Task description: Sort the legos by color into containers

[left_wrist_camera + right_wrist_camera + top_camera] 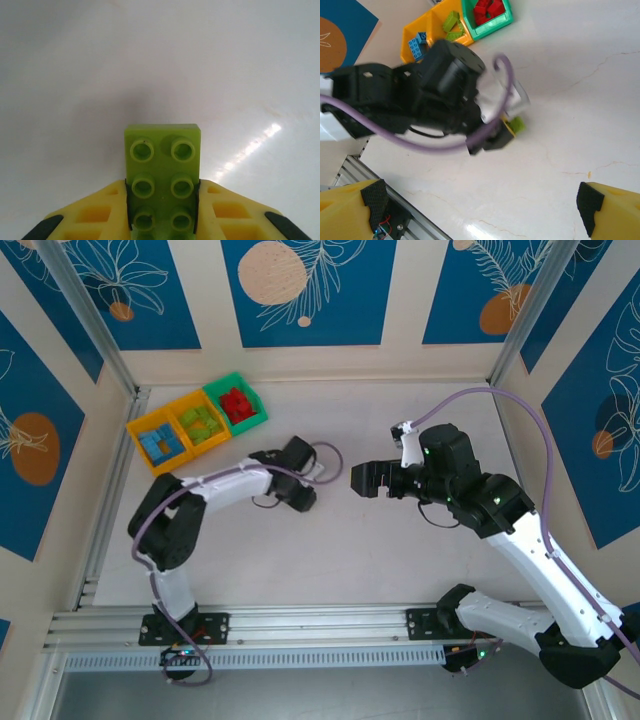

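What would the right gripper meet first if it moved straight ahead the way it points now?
The right gripper would likely meet the left gripper, shut on a lime green lego, though depth is unclear.

White-shelled left arm (215,483) and right arm (545,565), black at the joints, trail purple cables (538,440); ribbed yellow fingers (114,200) carry black pads (372,197); small green lights (427,451) glow.

no readable text, labels or numbers, possibly too blurred to tell
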You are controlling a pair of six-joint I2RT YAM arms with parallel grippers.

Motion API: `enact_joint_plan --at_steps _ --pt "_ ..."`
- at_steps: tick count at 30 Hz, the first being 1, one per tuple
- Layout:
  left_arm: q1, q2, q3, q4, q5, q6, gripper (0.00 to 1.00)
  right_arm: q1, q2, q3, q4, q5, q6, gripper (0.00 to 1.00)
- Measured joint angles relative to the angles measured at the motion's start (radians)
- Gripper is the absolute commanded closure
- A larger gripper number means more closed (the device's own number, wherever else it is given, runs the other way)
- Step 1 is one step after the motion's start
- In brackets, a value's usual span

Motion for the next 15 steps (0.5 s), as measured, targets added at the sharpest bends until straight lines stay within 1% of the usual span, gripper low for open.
enact_joint_plan --at_steps 1,3,7,10,12,15 --pt "0.038 -0.017 0.004 0.001 0.0 -0.014 0.73 0.0 0.001 0.0 0.003 -0.002 0.001 0.01" --pt "0.142 -0.039 0.032 0.001 -0.005 -0.05 0.73 0.0 0.006 0.0 0.015 -0.008 0.007 0.0" --pt "0.344 -0.032 0.133 -0.008 -0.068 -0.106 0.72 0.0 0.023 0.0 0.031 -0.015 0.011 0.01" --pt "0.46 0.003 0.234 -0.01 -0.135 -0.127 0.72 0.0 0.032 0.0 0.036 -0.016 0.015 0.0" --pt "0.523 0.051 0.315 -0.012 -0.168 -0.142 0.71 0.0 0.034 0.0 0.041 -0.016 0.015 0.01" --pt "0.592 0.146 0.445 -0.026 -0.187 -0.157 0.71 0.0 0.035 0.0 0.044 -0.018 0.015 0.0"
